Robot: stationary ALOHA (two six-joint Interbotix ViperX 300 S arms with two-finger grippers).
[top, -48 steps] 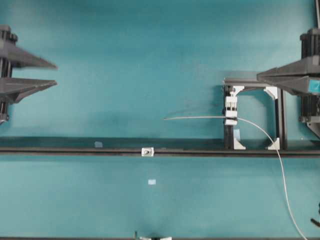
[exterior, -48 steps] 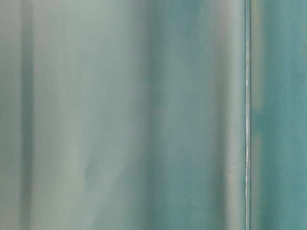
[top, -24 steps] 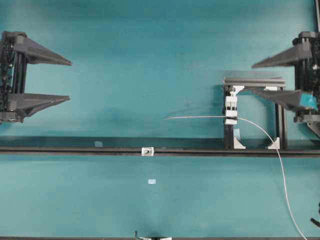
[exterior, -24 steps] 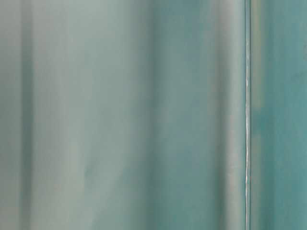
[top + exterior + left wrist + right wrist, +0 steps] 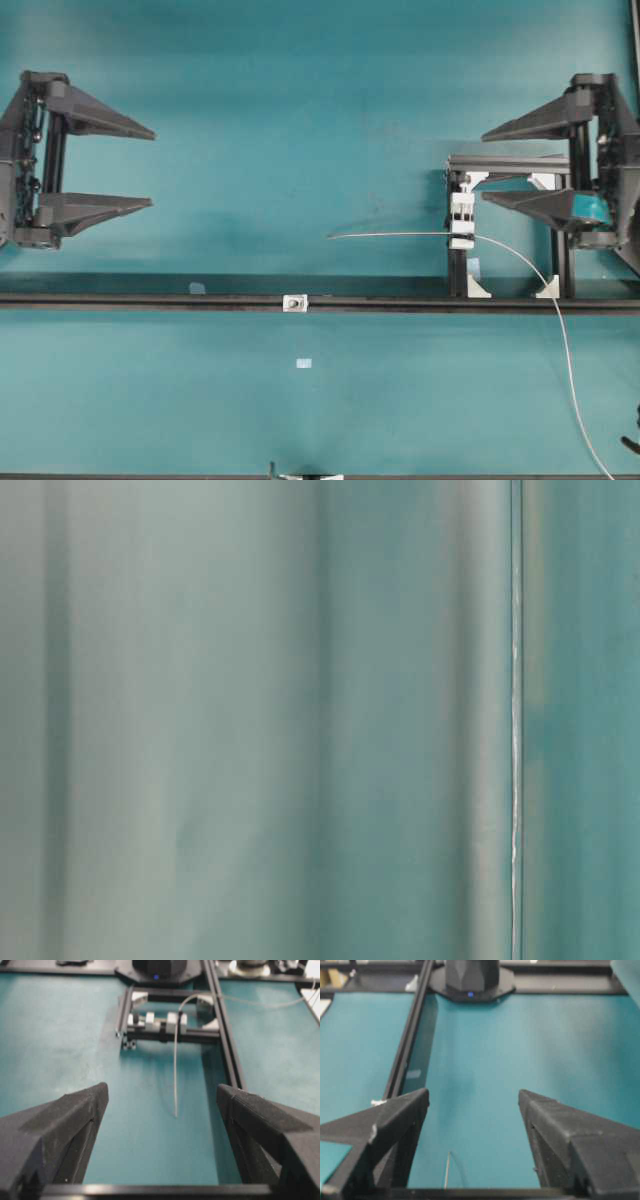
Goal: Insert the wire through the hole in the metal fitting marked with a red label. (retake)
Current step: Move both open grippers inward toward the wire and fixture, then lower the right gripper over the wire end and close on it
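Both end effectors were together, now spread apart, empty: left end effector [image 5: 152, 167] at 9 o'clock, right end effector [image 5: 484, 166] at 3. Wire [image 5: 390, 235], metal fitting [image 5: 295, 303] unmoved.

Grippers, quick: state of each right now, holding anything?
Left gripper: open, holding nothing.
Right gripper: open, holding nothing; the wire sits untouched in its clamp.

Teal tabletop [image 5: 300, 120] w/ black rail [image 5: 150, 300] across; even light, soft shadows.

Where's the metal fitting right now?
In the overhead view, the metal fitting sits on the black rail, left of centre, below the wire's free tip.
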